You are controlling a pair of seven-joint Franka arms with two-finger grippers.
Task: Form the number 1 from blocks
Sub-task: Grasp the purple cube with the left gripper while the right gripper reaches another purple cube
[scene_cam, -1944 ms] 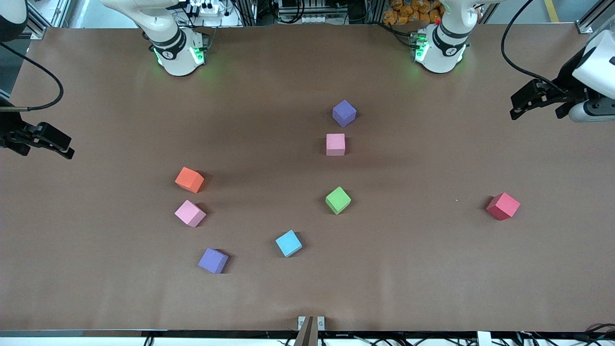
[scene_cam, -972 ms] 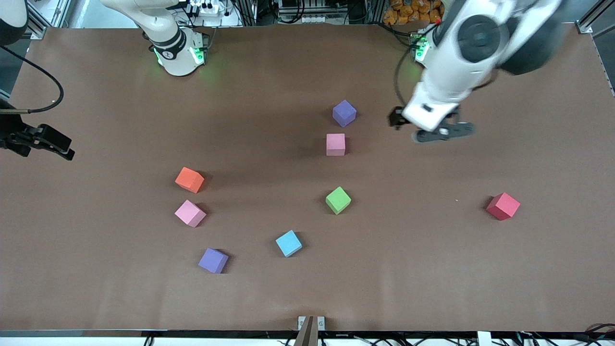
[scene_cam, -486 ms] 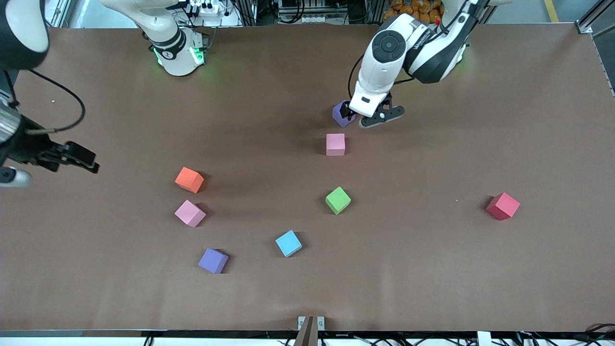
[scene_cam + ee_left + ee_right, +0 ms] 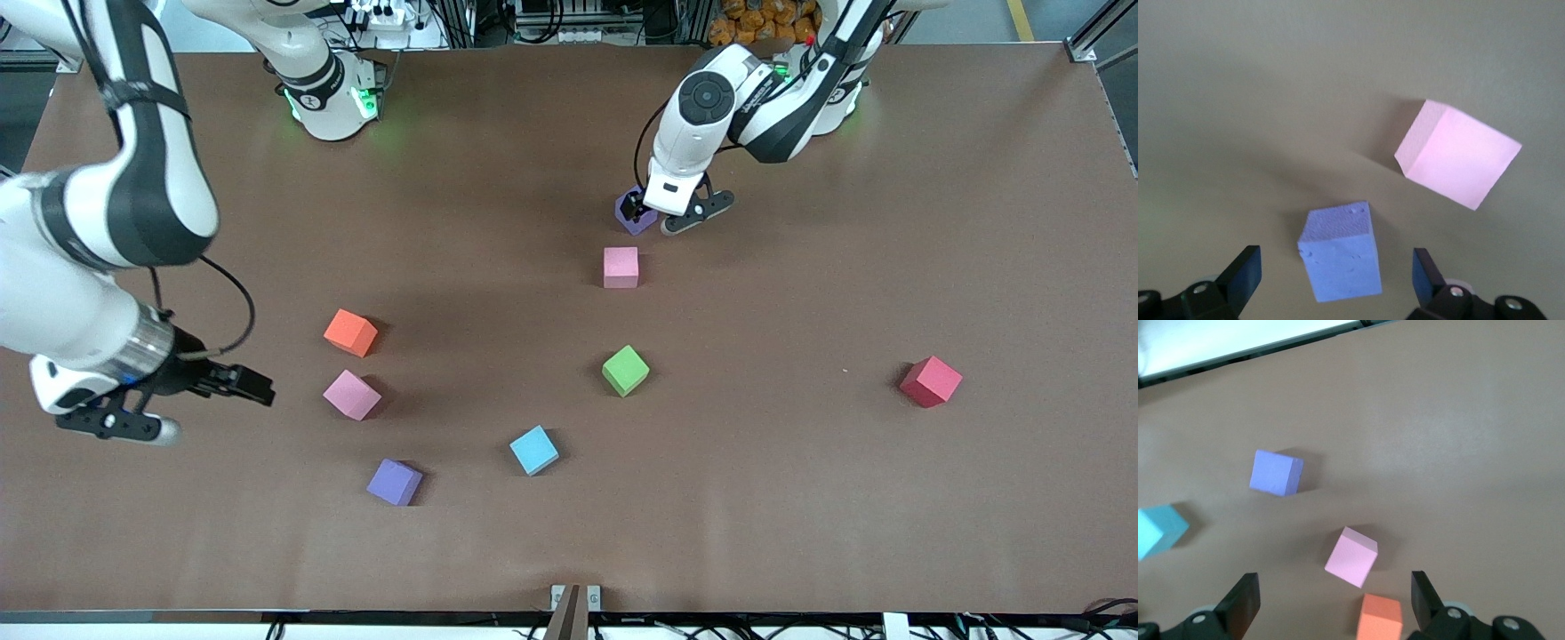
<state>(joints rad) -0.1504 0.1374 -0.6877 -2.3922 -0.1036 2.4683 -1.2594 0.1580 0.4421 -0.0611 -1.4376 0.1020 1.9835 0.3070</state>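
Observation:
My left gripper [image 4: 642, 212] is above a purple block [image 4: 626, 219], open, with that purple block [image 4: 1338, 253] below its fingertips. A pink block [image 4: 621, 267] lies just nearer the camera, the same pink block [image 4: 1457, 155] showing in the left wrist view. A green block [image 4: 625, 370] sits nearer still. My right gripper [image 4: 253, 388] hangs open beside a second pink block [image 4: 351, 395], toward the right arm's end. An orange block [image 4: 350, 332] and a second purple block [image 4: 394, 482] lie close by. The right wrist view shows the orange block [image 4: 1379, 618], pink block [image 4: 1351, 557] and purple block [image 4: 1276, 472].
A sky-blue cube [image 4: 533, 450] lies between the second purple block and the green block, and shows as the sky-blue cube [image 4: 1158, 530] in the right wrist view. A red cube [image 4: 930, 380] sits alone toward the left arm's end. The brown table [image 4: 800, 498] carries nothing else.
The left arm swung in from the table's end and came down above the purple block. The right arm moved in from the table's edge toward the orange and pink blocks. No block has moved.

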